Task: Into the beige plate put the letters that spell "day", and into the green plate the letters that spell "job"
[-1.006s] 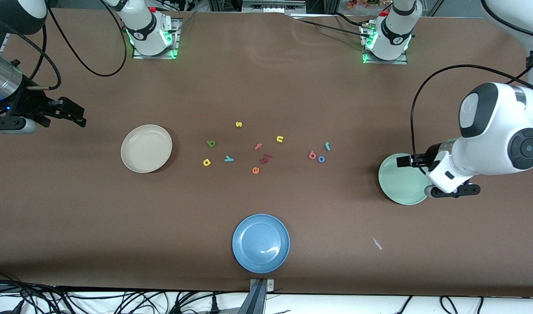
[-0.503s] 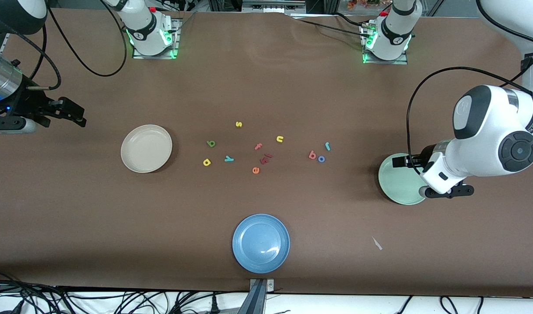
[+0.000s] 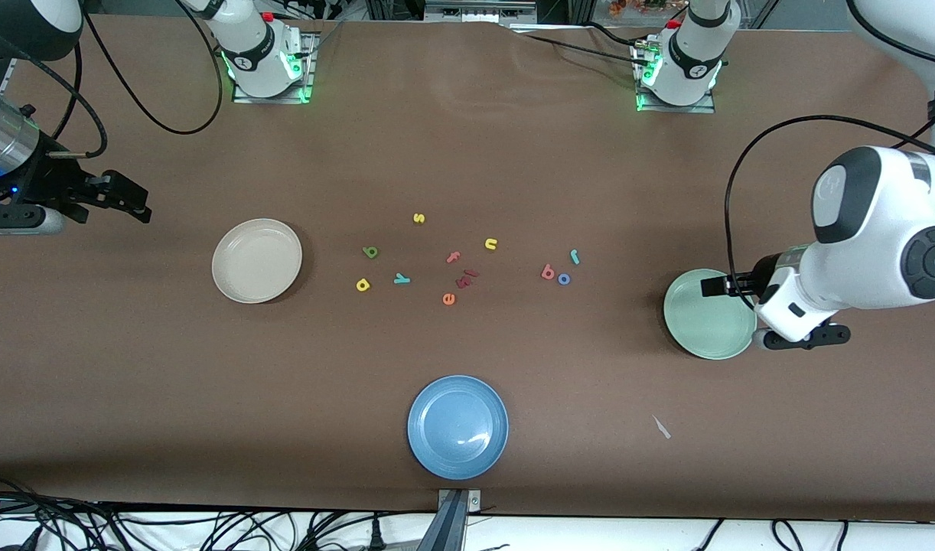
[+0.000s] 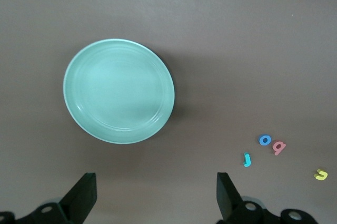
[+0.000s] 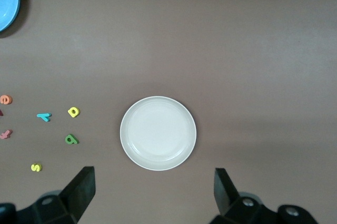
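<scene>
blue plate [image 3: 457,426]: nearest the front camera, empty; not part of the task, keep letters out of it.
green plate [image 3: 705,315]: toward the left arm's end, empty, well apart from every letter.
left gripper [image 4: 154,198]: up in the air over the edge of the green plate, jaws wide apart, holding nothing.
"job" letters: pink "b" [image 3: 547,272], blue "o" [image 3: 564,279] and teal "j" [image 3: 575,257] lie close together on the table, between the green plate and the middle.
Advice: I judge the "j" the easiest first pick, since "b" and "o" nearly touch; come straight down.
"day" letters: yellow "d" [image 3: 363,285], teal "y" [image 3: 401,278], green "a" [image 3: 370,252], beside the beige plate [image 3: 257,260], which is empty.
right gripper [image 5: 152,195]: waits high over its end of the table, jaws apart, empty.
</scene>
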You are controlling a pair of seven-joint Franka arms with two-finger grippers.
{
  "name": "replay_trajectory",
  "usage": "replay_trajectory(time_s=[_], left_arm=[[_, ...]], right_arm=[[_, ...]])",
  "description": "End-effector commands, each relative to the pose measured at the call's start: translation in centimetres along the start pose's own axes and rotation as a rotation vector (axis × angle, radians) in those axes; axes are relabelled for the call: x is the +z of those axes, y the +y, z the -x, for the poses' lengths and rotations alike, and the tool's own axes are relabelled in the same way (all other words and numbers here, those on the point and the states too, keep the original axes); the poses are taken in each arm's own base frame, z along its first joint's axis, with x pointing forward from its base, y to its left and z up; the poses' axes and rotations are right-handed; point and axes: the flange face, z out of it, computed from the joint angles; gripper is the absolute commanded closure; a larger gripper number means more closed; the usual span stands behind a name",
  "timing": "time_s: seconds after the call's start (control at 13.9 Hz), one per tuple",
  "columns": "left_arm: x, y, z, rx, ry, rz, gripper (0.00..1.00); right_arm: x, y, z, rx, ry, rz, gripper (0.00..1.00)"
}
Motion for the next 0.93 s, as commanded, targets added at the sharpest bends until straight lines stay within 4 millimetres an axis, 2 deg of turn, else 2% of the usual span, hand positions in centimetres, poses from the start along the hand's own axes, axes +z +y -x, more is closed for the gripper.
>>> replay_trajectory(time_s=[0.0, 0.86], left_arm=[[-1.17, -0.38, 0.77, 0.027, 0.000, 0.012, 0.00], [-0.42, 0.55, 1.59, 0.042, -0.057, 0.010, 0.00]], right_arm=[[-0.20, 0.06, 0.08, -0.012, 0.007, 0.015, 0.00], [-0.11, 0.06, 0.05, -0.009, 0.006, 0.015, 0.00]])
